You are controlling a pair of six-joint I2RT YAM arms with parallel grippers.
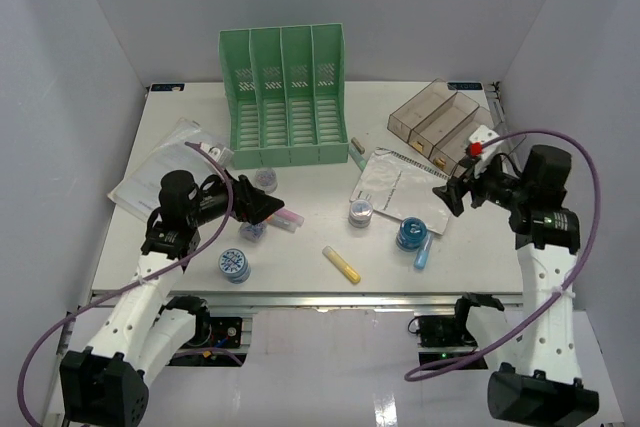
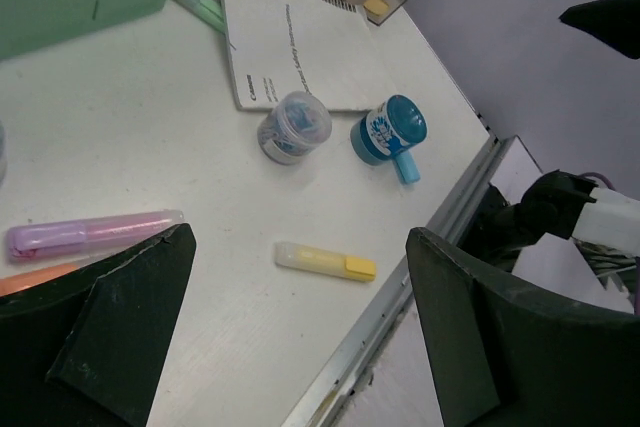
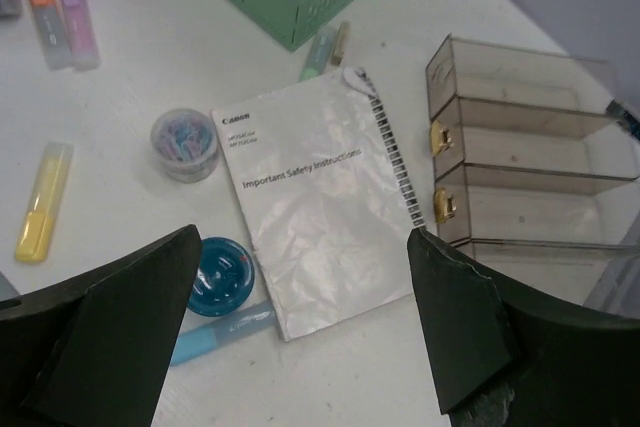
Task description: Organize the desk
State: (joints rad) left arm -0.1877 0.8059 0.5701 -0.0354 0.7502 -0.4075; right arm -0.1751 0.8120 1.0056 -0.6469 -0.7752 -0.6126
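1. Spread over the white desk (image 1: pixel 300 247), seen from above: green file rack (image 1: pixel 285 97) at 12 o'clock by the far edge, clear brown tray (image 1: pixel 440 117) at 2 o'clock, loose papers (image 1: pixel 160 175) at 9 o'clock.
2. Right of centre, a Canon booklet (image 1: pixel 393 182) lying flat, with a clear jar of clips (image 1: pixel 360 212) just beside its left edge. At the booklet's 6 o'clock corner, a blue tub (image 1: pixel 411 234) touching a blue highlighter (image 1: pixel 423 250).
3. Alone near the front rail at 6 o'clock, a yellow highlighter (image 1: pixel 341 264). At 7 o'clock, a second blue-lidded tub (image 1: pixel 234 264).
4. Partly covered by the left fingers: a pink highlighter (image 1: pixel 288 217) and small jars, their contents hard to make out. Too small to name: the thin sticks at the rack's right foot.
5. Left gripper (image 1: pixel 265 205): raised over the desk's left half, pointing toward 3 o'clock, spread wide, nothing held.
6. Right gripper (image 1: pixel 447 193): raised near the tray, pointing toward 9 o'clock, equally wide, empty.
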